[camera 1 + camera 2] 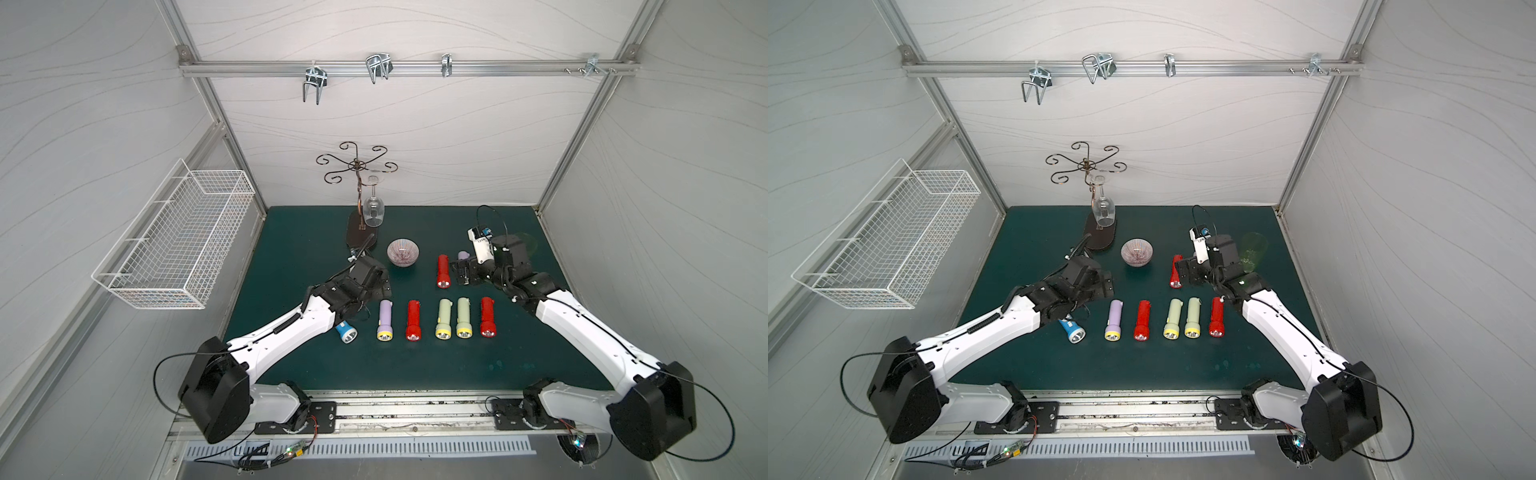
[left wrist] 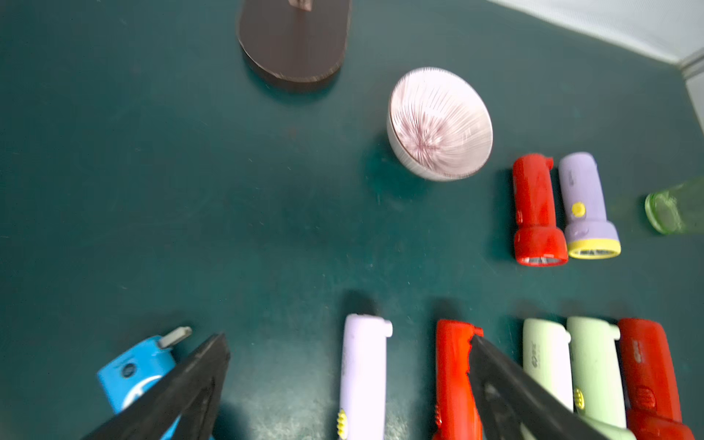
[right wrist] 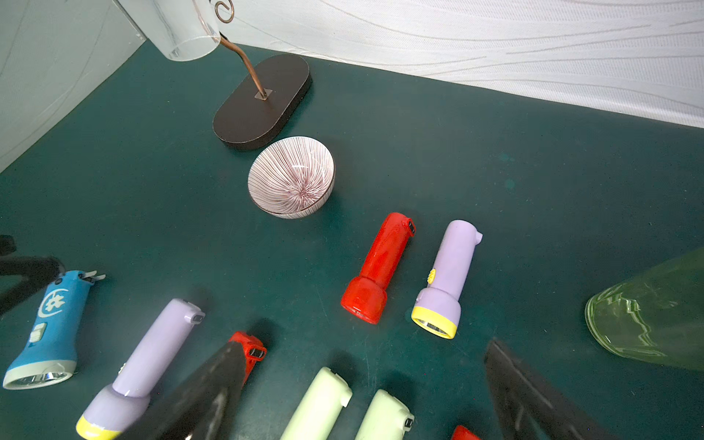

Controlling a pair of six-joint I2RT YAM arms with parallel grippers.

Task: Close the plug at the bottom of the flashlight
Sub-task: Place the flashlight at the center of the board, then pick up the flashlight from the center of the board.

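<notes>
Eyes on the blue flashlight [image 2: 133, 373]: it lies on the green mat [image 1: 291, 249] at the left end of the front row, angled away from its neighbours, lens toward the front edge and half tucked under the left arm in both top views. Its plug [image 3: 93, 277] is out, with metal prongs jutting from the tail end. The left gripper [image 2: 348, 341] hangs low over the mat with its jaws spread wide and nothing between them. One black finger [image 2: 198, 381] sits just beside the blue flashlight's tail, and I can't tell whether they touch. Next along the row come a lilac flashlight [image 1: 385, 320], a red flashlight [image 1: 413, 321], two pale green flashlights [image 1: 444, 319] side by side, and another red one [image 1: 487, 317], all lying parallel with their lenses forward. Over on the far side, the right gripper [image 3: 365, 344] is also gaping wide and empty, hovering by the back pair [image 3: 377, 266], one red and one lilac, which lie close together. A striped bowl [image 1: 402, 252] sits mid-mat and a green glass [image 3: 647, 316] stands upright near the right wall. The dark oval base of the glass stand [image 3: 263, 103] is at the back, with a wine glass [image 1: 373, 210] hanging upside down from its hooks.
</notes>
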